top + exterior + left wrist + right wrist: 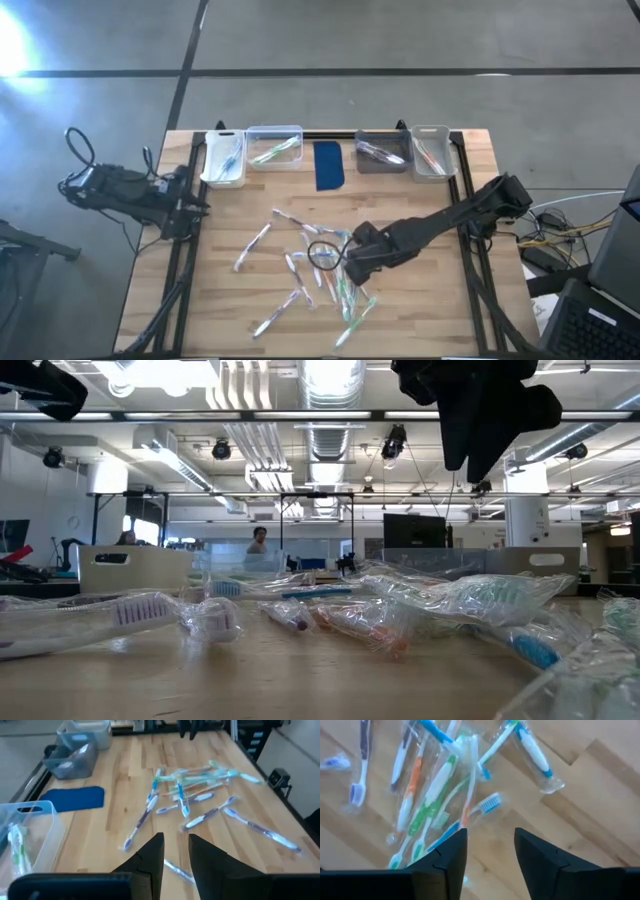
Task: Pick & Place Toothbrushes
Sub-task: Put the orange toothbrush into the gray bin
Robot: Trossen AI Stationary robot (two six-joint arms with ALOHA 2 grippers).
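Observation:
Several toothbrushes, most in clear wrappers, lie scattered flat on the wooden table's middle; the left wrist view shows them as a heap. My right gripper hangs above the right part of the heap, pointing down, open; the brushes lie below and beyond its fingers. In the low view it stays well above the wrapped brushes. My left gripper waits at the table's left edge, open by a narrow gap with nothing in it.
Along the far edge stand a white bin, a clear bin, a dark blue pad, a grey bin and another clear bin, each bin holding brushes. Bare wood lies between the bins and the heap.

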